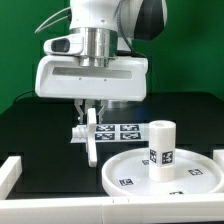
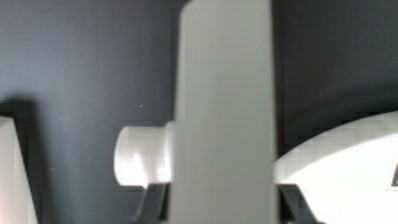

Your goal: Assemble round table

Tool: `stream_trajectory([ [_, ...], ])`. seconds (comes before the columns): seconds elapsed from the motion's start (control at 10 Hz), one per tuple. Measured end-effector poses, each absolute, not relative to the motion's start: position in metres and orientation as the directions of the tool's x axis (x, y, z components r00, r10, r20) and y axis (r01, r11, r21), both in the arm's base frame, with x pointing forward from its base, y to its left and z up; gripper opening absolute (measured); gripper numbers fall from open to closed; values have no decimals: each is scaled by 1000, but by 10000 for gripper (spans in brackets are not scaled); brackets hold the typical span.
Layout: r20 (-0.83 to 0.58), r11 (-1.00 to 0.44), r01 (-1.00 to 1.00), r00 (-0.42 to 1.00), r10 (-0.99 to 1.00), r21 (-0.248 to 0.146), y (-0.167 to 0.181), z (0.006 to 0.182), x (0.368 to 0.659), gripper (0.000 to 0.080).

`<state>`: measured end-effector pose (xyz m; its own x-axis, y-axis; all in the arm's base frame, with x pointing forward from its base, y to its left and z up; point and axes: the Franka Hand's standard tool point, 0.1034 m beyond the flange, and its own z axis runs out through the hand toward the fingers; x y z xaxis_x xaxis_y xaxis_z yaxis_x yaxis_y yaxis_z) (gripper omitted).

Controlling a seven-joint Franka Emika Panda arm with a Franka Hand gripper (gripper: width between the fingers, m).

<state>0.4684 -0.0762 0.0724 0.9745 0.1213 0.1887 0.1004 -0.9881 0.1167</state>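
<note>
The large round rimmed disc (image 1: pixel 195 186) lies flat on the black table at the exterior view's lower right, with the short cylindrical post (image 1: pixel 160 148) standing upright on it. My gripper (image 1: pixel 88 118) is shut on the white cross-shaped foot piece (image 1: pixel 91 138), which hangs edge-on below the fingers, just at the exterior view's left of the disc. In the wrist view the foot piece (image 2: pixel 222 100) fills the middle as a tall white slab with a round boss on its side. The dark fingertips (image 2: pixel 159 197) press it from both sides. The disc's edge (image 2: pixel 347 160) shows beside it.
The marker board (image 1: pixel 118 130) lies flat on the table behind the held foot piece. A white wall (image 1: pixel 12 180) borders the table at the exterior view's left and along the front edge. A green backdrop stands behind.
</note>
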Motion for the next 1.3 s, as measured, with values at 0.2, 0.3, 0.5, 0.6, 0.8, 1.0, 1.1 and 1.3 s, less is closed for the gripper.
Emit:
stream_trajectory([
  [0.2,181,-989,105,976,123,104,-66,78,470,118],
  [0.3,168,-992,91,980,104,82,-58,85,472,118],
  [0.5,171,-996,72,982,80,53,-42,99,483,118],
  [0.6,166,-995,80,982,89,57,-44,96,480,118],
  [0.8,163,-995,80,983,89,57,-44,95,480,118],
  [1.0,161,-995,80,983,88,57,-44,95,479,118],
  [1.1,155,-996,69,985,76,51,-41,95,480,118],
  [1.3,152,-997,74,985,79,37,-24,104,493,118],
])
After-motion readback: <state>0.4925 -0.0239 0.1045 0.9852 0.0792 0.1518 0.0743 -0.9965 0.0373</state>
